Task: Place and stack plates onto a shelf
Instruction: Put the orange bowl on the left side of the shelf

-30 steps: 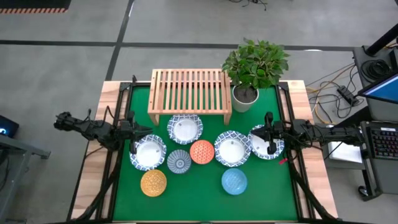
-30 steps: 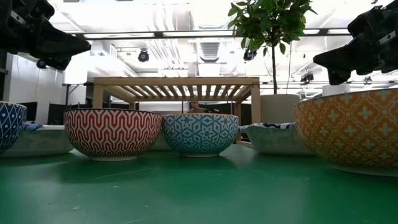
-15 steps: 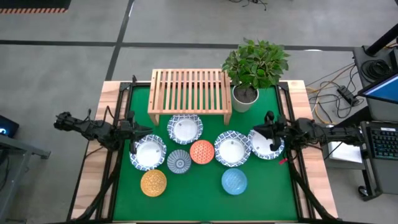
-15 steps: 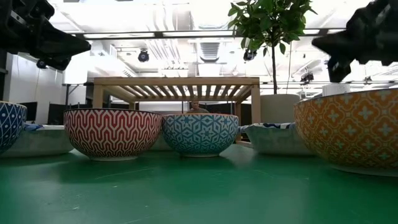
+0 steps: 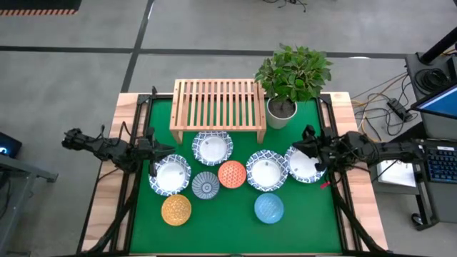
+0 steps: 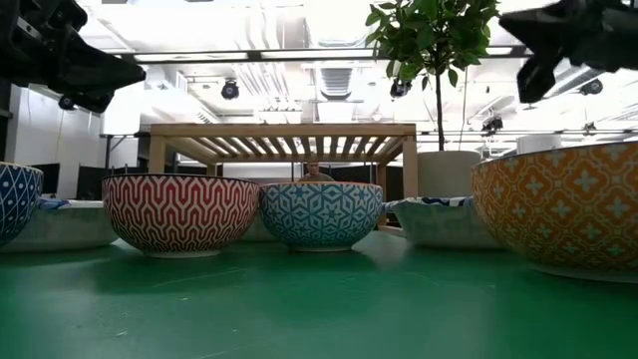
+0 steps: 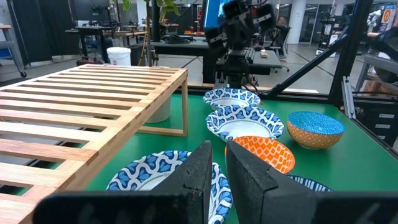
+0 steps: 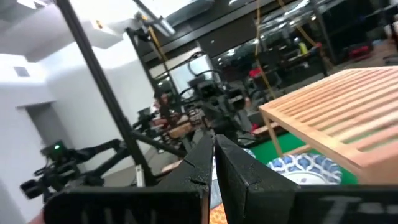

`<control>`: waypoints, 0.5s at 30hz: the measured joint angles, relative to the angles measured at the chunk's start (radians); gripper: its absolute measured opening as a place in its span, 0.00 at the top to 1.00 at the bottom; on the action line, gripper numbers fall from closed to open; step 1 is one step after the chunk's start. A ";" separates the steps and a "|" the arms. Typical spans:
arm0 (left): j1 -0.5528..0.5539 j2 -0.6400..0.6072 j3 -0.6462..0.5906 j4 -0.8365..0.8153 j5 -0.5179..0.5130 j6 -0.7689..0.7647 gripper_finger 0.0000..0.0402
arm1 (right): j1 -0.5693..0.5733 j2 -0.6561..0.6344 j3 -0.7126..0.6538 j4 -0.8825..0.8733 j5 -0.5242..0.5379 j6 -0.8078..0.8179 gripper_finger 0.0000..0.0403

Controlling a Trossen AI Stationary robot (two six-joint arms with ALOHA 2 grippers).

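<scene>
eight plates lie on the green mat in front of the shelf, a low light-wood rack with a slatted top and side legs standing at the back of the table, its top bare. four are wider white dishes with blue patterned rims: one just before the shelf, one at the left, one right of centre and one at the far right. four are smaller: an orange-red one touching or nearly touching a blue-patterned one, a yellow one at the front left, and a light blue one at the front right. every dish looks empty and none is stacked.

the left gripper hangs above the left-hand white plate's rim, its fingers close together with only a thin gap between them, gripping nothing. the right gripper hovers over the far-right white plate, raised clear of it in the low view; its fingers are drawn almost together and hold nothing.

a leafy plant in a white pot stands beside the shelf's right end.
</scene>
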 joint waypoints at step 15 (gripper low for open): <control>0.000 0.000 0.001 0.483 0.009 -0.072 0.92 | 0.027 0.488 0.404 -0.312 -0.006 -0.097 0.98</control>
